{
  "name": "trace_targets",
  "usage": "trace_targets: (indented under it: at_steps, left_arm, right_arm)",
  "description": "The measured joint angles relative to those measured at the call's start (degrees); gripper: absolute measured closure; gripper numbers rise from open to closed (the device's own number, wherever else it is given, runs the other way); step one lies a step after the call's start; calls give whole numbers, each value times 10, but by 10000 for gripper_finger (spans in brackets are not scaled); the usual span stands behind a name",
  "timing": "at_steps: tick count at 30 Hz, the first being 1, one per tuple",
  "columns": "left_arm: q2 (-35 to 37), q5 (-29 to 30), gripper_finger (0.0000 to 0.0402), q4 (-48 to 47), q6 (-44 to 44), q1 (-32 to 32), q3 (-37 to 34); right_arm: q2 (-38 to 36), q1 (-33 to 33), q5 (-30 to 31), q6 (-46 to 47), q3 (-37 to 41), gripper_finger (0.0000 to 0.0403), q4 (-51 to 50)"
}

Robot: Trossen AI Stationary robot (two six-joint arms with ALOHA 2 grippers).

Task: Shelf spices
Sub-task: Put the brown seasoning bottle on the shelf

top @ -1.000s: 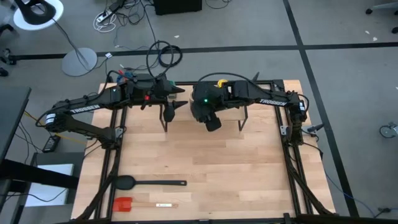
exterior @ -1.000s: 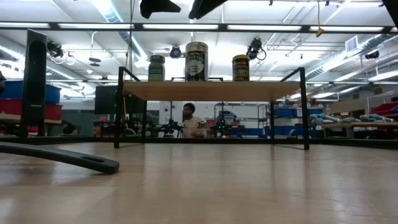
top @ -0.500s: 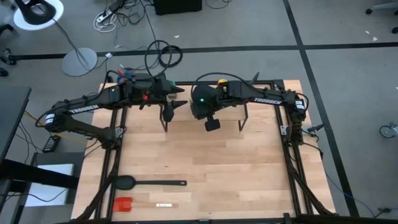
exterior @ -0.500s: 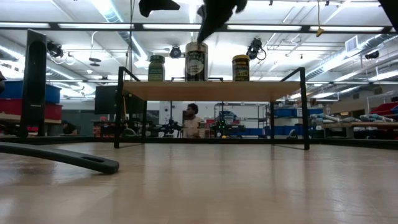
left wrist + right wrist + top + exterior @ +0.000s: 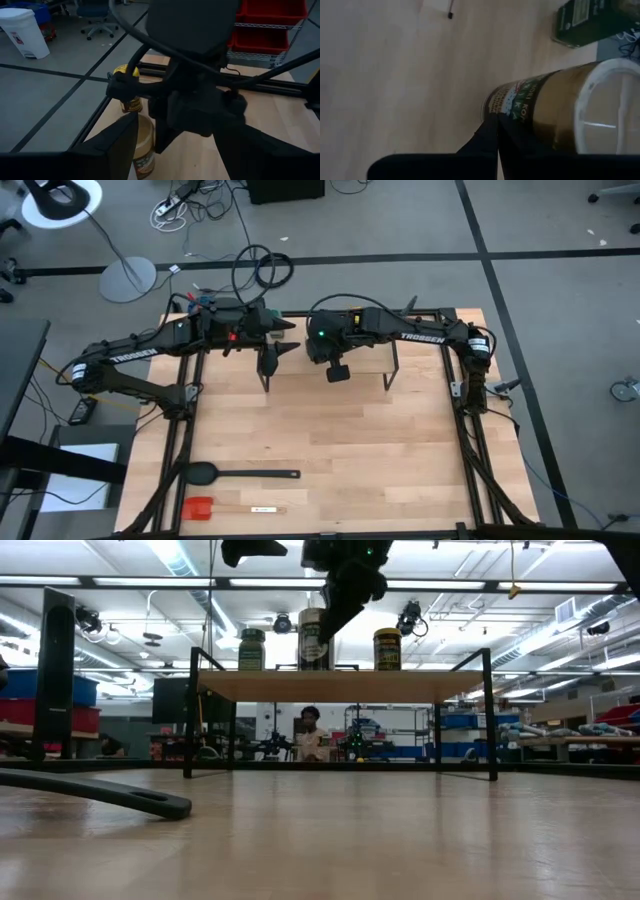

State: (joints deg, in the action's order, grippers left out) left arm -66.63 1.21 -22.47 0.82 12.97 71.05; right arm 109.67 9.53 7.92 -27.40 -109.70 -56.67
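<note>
Shelf (image 5: pixel 340 686): stood at the table's far edge, bearing three jars in a row: green-lidded (image 5: pixel 251 650), tan-topped (image 5: pixel 312 640), yellow-lidded (image 5: pixel 387 649).
Right gripper (image 5: pixel 336 610): hung over the tan jar, fingers pressed together.
Left gripper (image 5: pixel 272 352): waited above the shelf's left end, fingers spread.

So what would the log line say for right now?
jars: green-lidded jar, tan-topped jar, yellow-lidded jar on shelf | right gripper: by tan-topped jar | left gripper: beside shelf
</note>
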Motion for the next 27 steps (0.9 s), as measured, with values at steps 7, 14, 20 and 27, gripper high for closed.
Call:
trace_targets:
  at_steps: [7,14,20,27]
  left_arm:
    - [0,0,147,-3,0,0,0]
    - [0,0,147,-3,0,0,0]
    - [0,0,147,-3,-1,0,0]
    - [0,0,147,-3,-1,0,0]
  right_arm:
    - [0,19,0,0,20,402,36]
    - [0,34,2,1,29,403,42]
    - [0,43,29,2,29,403,45]
    - [0,49,34,3,29,403,60]
